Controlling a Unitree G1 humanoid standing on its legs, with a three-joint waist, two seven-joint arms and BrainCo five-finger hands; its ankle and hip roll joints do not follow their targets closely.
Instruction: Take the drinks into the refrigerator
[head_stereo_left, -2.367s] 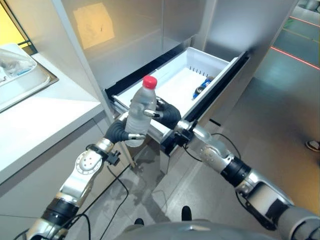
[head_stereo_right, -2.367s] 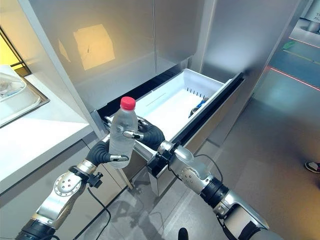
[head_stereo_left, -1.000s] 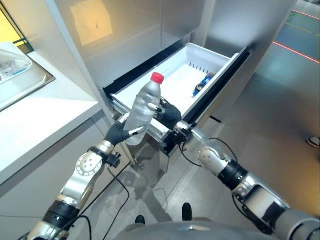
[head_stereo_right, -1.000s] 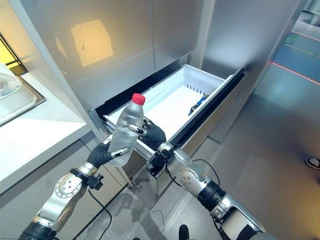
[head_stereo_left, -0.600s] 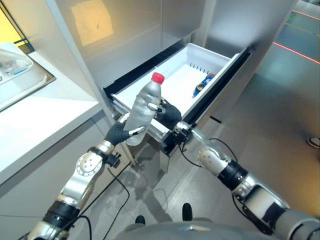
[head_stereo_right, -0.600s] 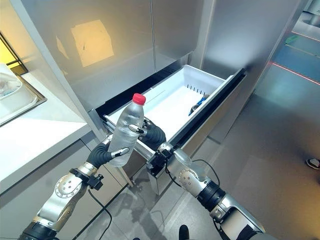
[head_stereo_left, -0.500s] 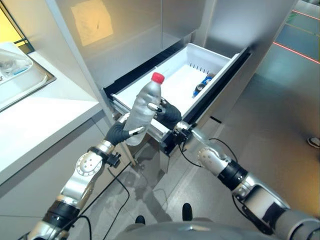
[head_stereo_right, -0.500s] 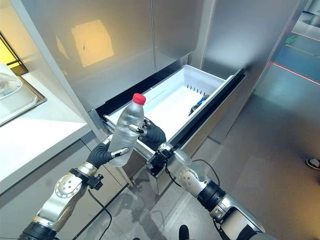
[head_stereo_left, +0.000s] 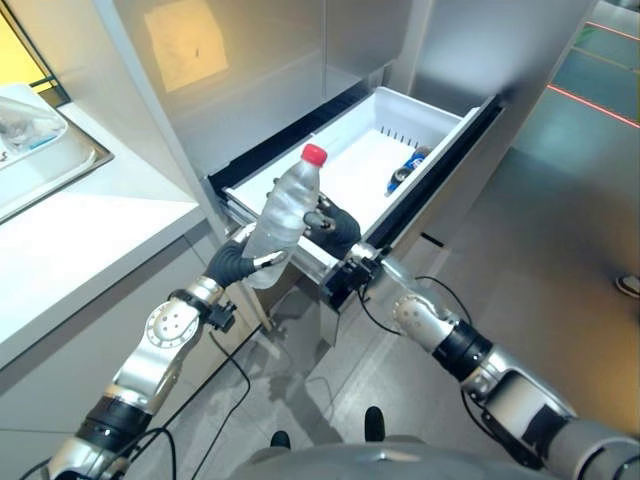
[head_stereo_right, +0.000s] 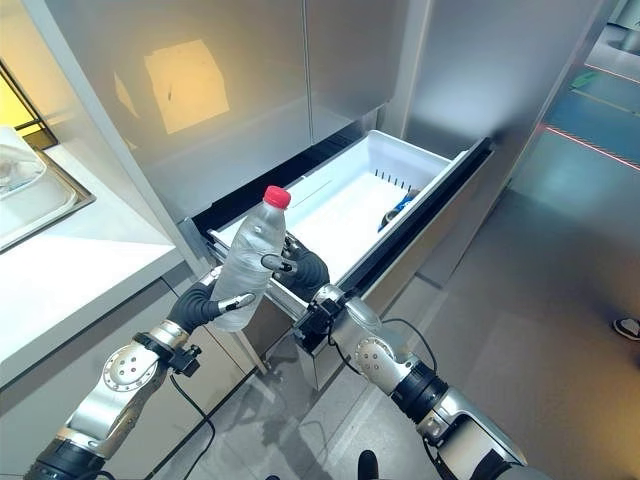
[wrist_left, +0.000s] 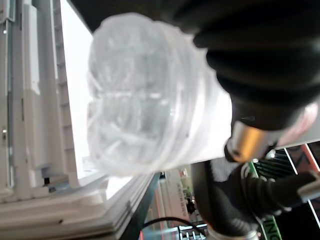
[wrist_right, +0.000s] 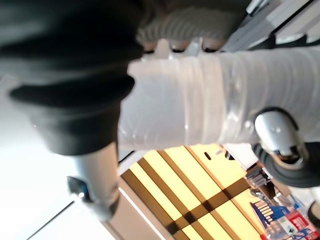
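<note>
**Bottle held at the drawer's near corner**

The left hand (head_stereo_left: 237, 262) is wrapped round the lower body of a clear water bottle (head_stereo_left: 281, 212), fingers curled on its wall, the red cap (head_stereo_left: 315, 153) uppermost and leaning a little toward the drawer; the grip sits low, which leaves the upper body and neck free to go in first. The right hand (head_stereo_left: 335, 226) lies just beside the bottle on its far side, over the near front corner of the open drawer (head_stereo_left: 440, 125); its dark cover hides most of it in the head views, but its own wrist view shows a finger lying across the bottle's ribbed wall (wrist_right: 210, 100) with fingers curled behind; yet I judge it is spread open beside the bottle, not yet gripping it.

The bottle is in the air, above the drawer's near rim and not yet inside. The white tub of the drawer is pulled well out from the steel-fronted refrigerator (head_stereo_right: 250, 90); a small blue and dark item (head_stereo_left: 405, 172) lies by its right wall, far from the hands, so the near half of the tub is free. To the robot's left a white tabletop (head_stereo_left: 80, 235) carries a sunken tray (head_stereo_left: 60, 160), well apart from the work.

As I judge it, the carry is nearly done; what remains is to lower the bottle over the rim and lay it down without striking the drawer front.
</note>
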